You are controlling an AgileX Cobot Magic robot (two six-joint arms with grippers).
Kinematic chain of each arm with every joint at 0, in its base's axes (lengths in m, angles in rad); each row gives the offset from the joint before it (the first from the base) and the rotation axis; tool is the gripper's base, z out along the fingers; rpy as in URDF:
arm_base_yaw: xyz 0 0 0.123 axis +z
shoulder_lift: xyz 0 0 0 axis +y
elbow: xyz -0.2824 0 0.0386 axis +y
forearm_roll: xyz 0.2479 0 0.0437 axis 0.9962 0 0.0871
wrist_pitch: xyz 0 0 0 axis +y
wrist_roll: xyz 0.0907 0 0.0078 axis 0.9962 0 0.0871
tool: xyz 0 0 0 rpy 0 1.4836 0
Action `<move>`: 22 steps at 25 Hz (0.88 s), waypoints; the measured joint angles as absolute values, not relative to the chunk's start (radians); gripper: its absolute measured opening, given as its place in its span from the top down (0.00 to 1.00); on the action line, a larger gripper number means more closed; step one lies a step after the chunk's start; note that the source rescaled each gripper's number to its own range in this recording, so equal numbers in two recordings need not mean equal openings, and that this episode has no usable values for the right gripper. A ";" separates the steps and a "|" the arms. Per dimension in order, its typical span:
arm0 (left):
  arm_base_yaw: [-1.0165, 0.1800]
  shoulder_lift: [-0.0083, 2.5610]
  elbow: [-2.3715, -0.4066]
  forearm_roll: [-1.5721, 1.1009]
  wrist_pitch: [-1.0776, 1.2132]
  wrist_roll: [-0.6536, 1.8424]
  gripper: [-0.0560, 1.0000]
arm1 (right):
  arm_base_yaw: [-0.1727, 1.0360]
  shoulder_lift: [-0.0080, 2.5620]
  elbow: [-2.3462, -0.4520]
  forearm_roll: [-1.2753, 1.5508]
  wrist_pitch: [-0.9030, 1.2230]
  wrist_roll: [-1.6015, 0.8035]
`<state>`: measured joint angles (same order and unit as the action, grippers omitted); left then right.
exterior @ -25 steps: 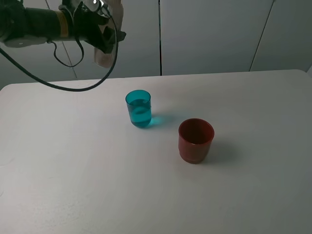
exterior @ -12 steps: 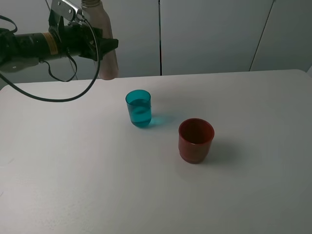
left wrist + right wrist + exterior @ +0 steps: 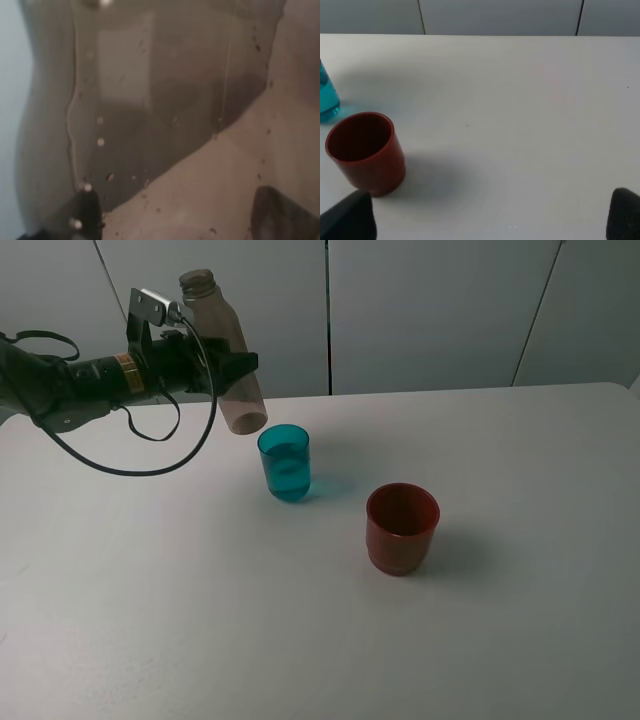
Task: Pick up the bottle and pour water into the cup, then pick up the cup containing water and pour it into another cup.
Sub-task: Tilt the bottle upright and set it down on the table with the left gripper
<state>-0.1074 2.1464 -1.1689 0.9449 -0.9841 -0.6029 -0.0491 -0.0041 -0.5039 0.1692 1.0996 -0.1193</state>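
1. Open white table (image 3: 150,620) spreads on the near side and to the right of both cups. Its far edge meets the wall panels (image 3: 430,310).
2. The cup (image 3: 285,465), teal with water inside, stands mid-table. Another cup (image 3: 402,530), dark red, stands to its near right, apart from it.
3. My left gripper (image 3: 215,368) is clenched round the bottle (image 3: 225,350). The bottle tilts, its neck up toward the far left and its base low, just beside the teal rim.
4. My right gripper (image 3: 485,220) has its fingertips spread wide and holds nothing, on the near right of the red cup.
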 joint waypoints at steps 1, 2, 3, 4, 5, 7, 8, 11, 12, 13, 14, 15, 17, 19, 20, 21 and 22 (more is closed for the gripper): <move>-0.107 2.157 -1.169 0.940 -0.985 -0.582 0.94 | -0.049 -0.004 -0.504 0.169 1.100 -0.119; -0.107 2.166 -1.169 0.933 -0.986 -0.560 0.94 | -0.049 -0.004 -0.504 0.169 1.100 -0.119; -0.107 2.175 -1.169 0.926 -0.988 -0.534 0.94 | -0.049 -0.004 -0.504 0.169 1.100 -0.119; -0.107 2.183 -1.169 0.920 -0.988 -0.514 0.94 | -0.049 -0.004 -0.504 0.169 1.100 -0.119; -0.107 2.189 -1.169 0.916 -0.990 -0.501 0.94 | -0.049 -0.004 -0.504 0.169 1.100 -0.119; -0.104 2.200 -1.169 0.914 -0.990 -0.477 0.94 | -0.049 -0.004 -0.504 0.169 1.100 -0.119; -0.102 2.202 -1.169 0.914 -0.990 -0.466 0.95 | -0.049 -0.004 -0.504 0.169 1.100 -0.119; -0.102 2.209 -1.169 0.889 -0.988 -0.425 0.95 | -0.049 -0.004 -0.504 0.169 1.100 -0.119; -0.102 2.213 -1.169 0.871 -0.982 -0.419 0.95 | -0.049 -0.004 -0.504 0.169 1.100 -0.119; -0.102 2.217 -1.169 0.846 -0.974 -0.417 0.95 | -0.049 -0.004 -0.504 0.169 1.100 -0.119; -0.102 2.222 -1.169 0.823 -0.971 -0.415 0.95 | -0.049 -0.004 -0.504 0.169 1.100 -0.119; -0.102 2.226 -1.169 0.810 -0.964 -0.415 0.95 | -0.049 -0.004 -0.504 0.169 1.100 -0.119; -0.101 2.232 -1.169 0.795 -0.960 -0.413 0.95 | -0.049 -0.004 -0.504 0.169 1.100 -0.119; -0.100 2.234 -1.169 0.790 -0.956 -0.408 0.95 | -0.049 -0.004 -0.504 0.169 1.100 -0.119; -0.100 2.234 -1.169 0.788 -0.956 -0.400 0.95 | -0.049 -0.004 -0.504 0.169 1.100 -0.119; -0.100 2.236 -1.169 0.788 -0.954 -0.395 0.95 | -0.049 -0.004 -0.504 0.169 1.100 -0.119; -0.100 2.236 -1.169 0.788 -0.953 -0.393 0.95 | -0.049 -0.004 -0.504 0.169 1.100 -0.119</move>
